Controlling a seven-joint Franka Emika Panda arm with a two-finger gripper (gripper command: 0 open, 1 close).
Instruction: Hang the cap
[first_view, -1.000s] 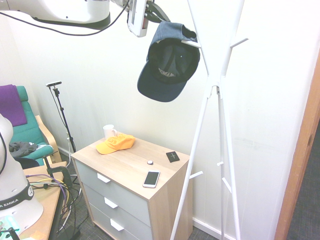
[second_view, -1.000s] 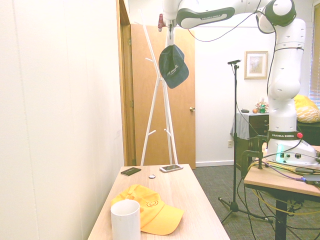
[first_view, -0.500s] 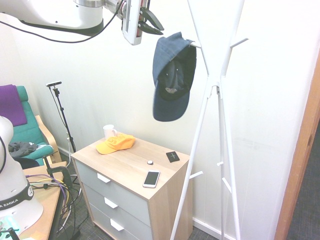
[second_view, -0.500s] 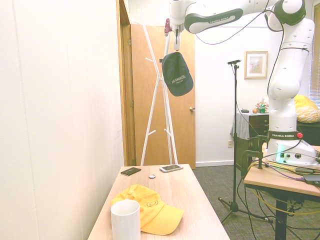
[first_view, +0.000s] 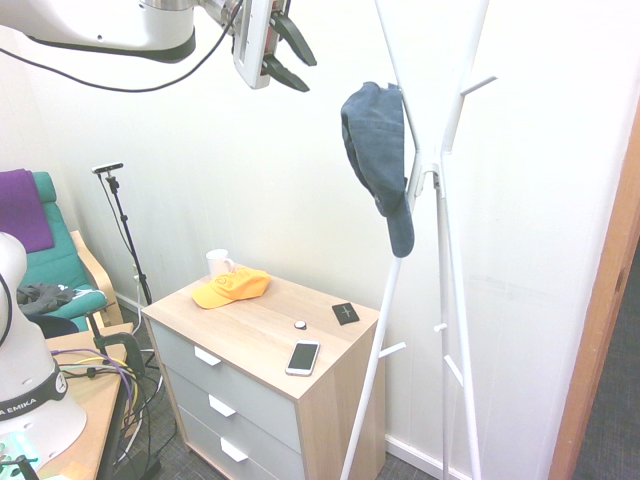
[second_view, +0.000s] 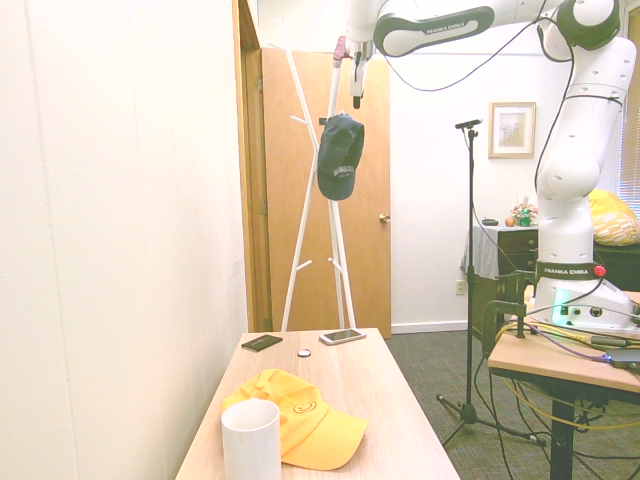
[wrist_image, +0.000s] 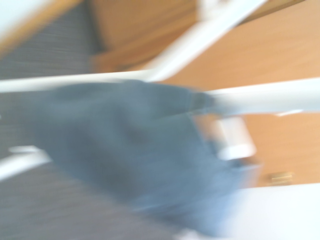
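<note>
Cap (first_view: 381, 160) hung on upper peg of white coat rack (first_view: 444, 260), long axis near vertical, brim pointing down, crown against the poles; blurred in wrist view (wrist_image: 130, 155). Pincer (first_view: 285, 55) released, fingers apart, empty, up beside the cap without touching, angled downward toward the rack, arm reaching in near the top of frame. Open air under the cap down to the table (first_view: 250, 325) carrying orange cap (first_view: 230, 287), white mug (first_view: 217, 263), phone (first_view: 303, 357); wall close behind the rack.
</note>
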